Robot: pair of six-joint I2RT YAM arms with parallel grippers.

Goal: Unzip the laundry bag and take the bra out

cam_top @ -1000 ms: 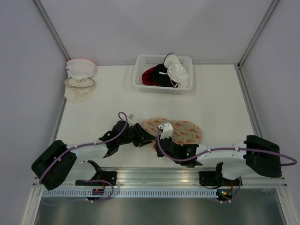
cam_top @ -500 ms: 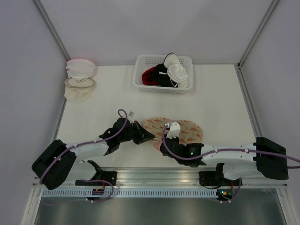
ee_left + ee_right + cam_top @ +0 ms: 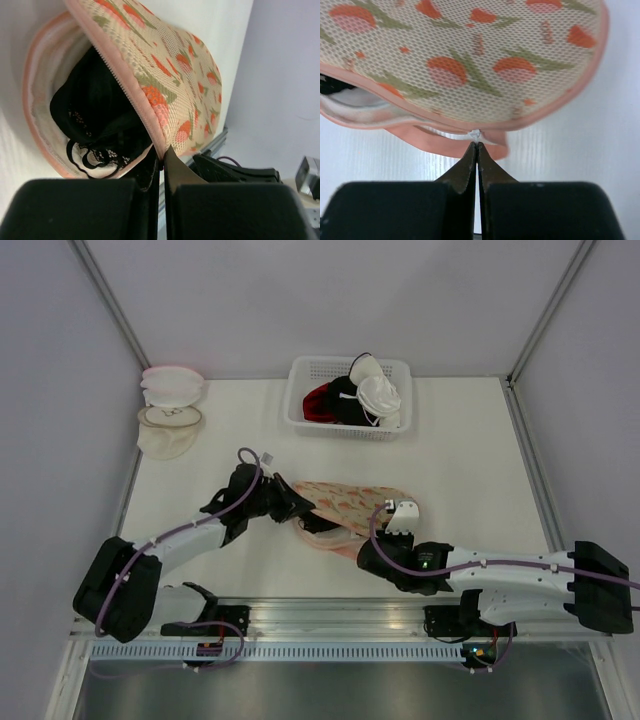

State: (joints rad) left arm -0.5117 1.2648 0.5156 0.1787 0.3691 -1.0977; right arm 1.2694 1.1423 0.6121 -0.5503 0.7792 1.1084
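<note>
**Bag gaping at its left end, both pincers clamped on its rim**

Location: the laundry bag (image 3: 355, 498) lies on the white bench (image 3: 470, 450), near-centre, between the two arms and just beyond their bases.

Bag: fine beige mesh, honeycomb weave, printed with orange blooms on green stems. A pink fabric trim runs round the rounded outline. The upper layer is lifted off the lower one at the left end, so the mouth stands open there. The zipper teeth (image 3: 117, 75) show as a row of small pale teeth along the raised edge.

Contents: the bra (image 3: 95, 115) sits inside the open mouth. It is black, soft and crumpled, with a scalloped lace border lying against the pale inner lining.

Left pincer (image 3: 161, 155): black fingers pressed together, gripping the pink trim of the raised upper layer at the left end.

Right pincer (image 3: 476, 150): tapered black tips closed to a point on the small white zipper pull (image 3: 476, 133) at the near edge, where a loop of pink trim curls beneath the mesh.

Other items: a white plastic lattice basket (image 3: 297, 390) at far centre holds red, black and white garments (image 3: 350, 400). Two pale domed pouches (image 3: 172, 385) sit stacked at far left.
</note>
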